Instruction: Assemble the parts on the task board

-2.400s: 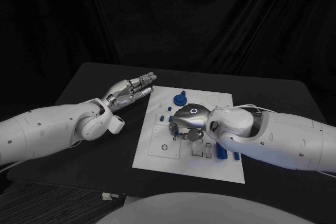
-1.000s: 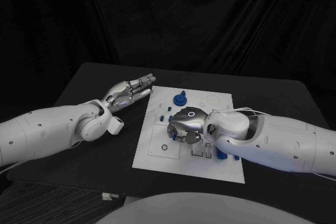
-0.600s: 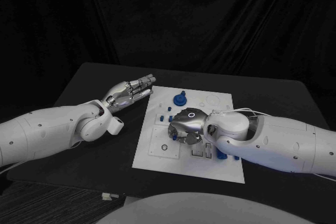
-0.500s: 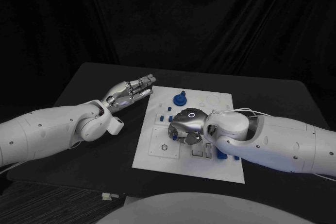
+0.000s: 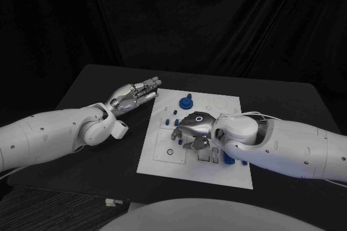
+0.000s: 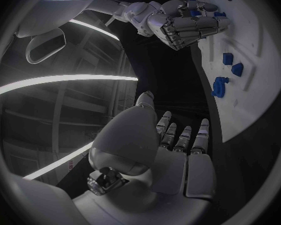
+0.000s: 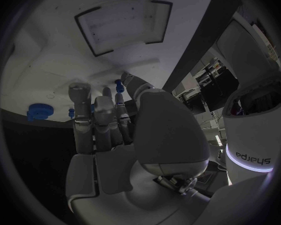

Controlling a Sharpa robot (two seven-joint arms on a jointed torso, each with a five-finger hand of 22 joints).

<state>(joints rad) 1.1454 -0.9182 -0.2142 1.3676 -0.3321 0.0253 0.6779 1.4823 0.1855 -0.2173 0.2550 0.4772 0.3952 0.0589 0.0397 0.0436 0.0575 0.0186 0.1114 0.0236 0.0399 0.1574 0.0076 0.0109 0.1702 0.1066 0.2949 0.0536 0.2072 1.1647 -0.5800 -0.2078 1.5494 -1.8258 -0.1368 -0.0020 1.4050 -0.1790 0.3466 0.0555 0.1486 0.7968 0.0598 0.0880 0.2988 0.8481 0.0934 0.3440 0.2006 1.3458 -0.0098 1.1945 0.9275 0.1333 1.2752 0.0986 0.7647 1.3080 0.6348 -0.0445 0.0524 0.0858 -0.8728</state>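
1. Working over the middle of the task board [image 5: 189, 166], the right hand [image 5: 191, 131] hangs palm-down with its fingers curled toward the white plate. The step in hand appears to be a pick or a seating of one small part at board centre.

2. Right hand, state: the right wrist view shows its fingers [image 7: 97, 112] extended side by side, with a small blue part [image 7: 118, 84] at the fingertips. Whether that piece is pinched, merely touched, or standing in the board cannot be told.

3. Parts near the robot: a blue piece [image 5: 228, 159] lies on the board just beside the right forearm, partly cut off by it.

4. Parts farther out: a blue knob-like part [image 5: 187, 100] stands near the board's far edge, with small blue pegs [image 5: 176, 111] between it and the right hand. All lie apart from both hands.

5. Left hand [image 5: 134, 94]: open and holding nothing, fingers stretched out together, hovering over the black table [image 5: 94, 85] beside the board's far left corner. The left wrist view confirms nothing in its palm.

6. Next move, as a judgement: the right hand is likely to leave the small part where it is and move to another blue part at the board's right; the left may need to steady the board.

7. Hidden: the board area beneath the right palm and wrist, including any socket being addressed.
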